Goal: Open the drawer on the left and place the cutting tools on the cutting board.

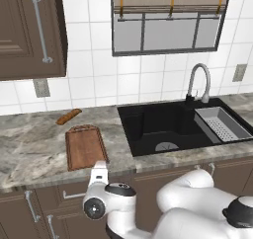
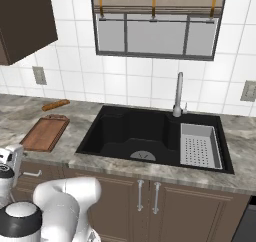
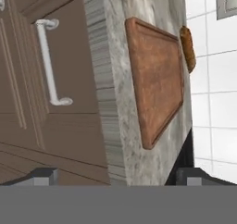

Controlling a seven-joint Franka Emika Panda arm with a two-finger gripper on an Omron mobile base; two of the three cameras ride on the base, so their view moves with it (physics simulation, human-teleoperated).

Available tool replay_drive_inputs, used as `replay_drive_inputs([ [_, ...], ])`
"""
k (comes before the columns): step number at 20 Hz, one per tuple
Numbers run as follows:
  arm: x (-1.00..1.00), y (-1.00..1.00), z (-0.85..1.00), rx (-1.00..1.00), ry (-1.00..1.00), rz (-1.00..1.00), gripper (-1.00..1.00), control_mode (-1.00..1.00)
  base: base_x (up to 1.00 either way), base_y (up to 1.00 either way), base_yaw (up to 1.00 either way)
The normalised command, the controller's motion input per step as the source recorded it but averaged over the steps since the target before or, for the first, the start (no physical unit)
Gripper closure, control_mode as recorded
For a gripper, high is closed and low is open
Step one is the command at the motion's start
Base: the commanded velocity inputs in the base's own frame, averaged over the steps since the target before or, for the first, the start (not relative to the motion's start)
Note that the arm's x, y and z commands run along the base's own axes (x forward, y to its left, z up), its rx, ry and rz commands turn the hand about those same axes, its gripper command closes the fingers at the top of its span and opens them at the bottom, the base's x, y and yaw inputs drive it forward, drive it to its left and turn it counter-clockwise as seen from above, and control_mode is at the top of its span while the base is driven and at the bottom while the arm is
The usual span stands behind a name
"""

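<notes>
Hanging in front of the counter edge, the gripper (image 3: pixel 118 174) has its two dark fingertips (image 3: pixel 44 174) spread wide apart with nothing between them. In the hand view, which is rolled sideways, they straddle the grey marbled counter (image 3: pixel 111 79); the drawer (image 3: pixel 69 70) lies just beyond them, its dark-brown panelled front shut and flush with the cabinet face, its short silver bar handle (image 3: pixel 48 61) untouched and well clear of either tip. Being closed, the drawer hides whatever it holds.

On the counter directly above the drawer sits the cutting board (image 1: pixel 85 145), reddish-brown, grooved along its border, its top bare. Just behind its far end, near the tiled wall, lies an orange-brown bread stick (image 1: pixel 68 116), apart from the board. In the left base view the white hand stands below the board's near edge, against the cabinet front.

To the right, the black sink (image 2: pixel 120 131) is sunk in the counter, and a grey perforated tray (image 2: pixel 200 146) fills its right side, with nothing in it. A curved tap (image 1: pixel 198 82) rises behind the sink. A brown wall cabinet (image 1: pixel 29 30) with a vertical handle hangs shut above the left of the counter.
</notes>
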Motion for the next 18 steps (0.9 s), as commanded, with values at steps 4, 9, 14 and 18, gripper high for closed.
replay_drive_inputs([
  [4,-0.07,0.37,-0.36,-0.06,-0.13,0.06,-1.00,-1.00,0.00,0.00,0.00],
  [9,0.00,0.36,-0.35,-0.06,-0.11,0.05,-1.00,-1.00,0.00,0.00,0.00],
  [14,0.00,0.37,-0.29,-0.04,-0.07,0.01,-1.00,-1.00,0.00,0.00,0.00],
  [18,0.00,0.30,-0.22,-0.02,-0.01,0.00,-1.00,-1.00,0.00,0.00,0.00],
])
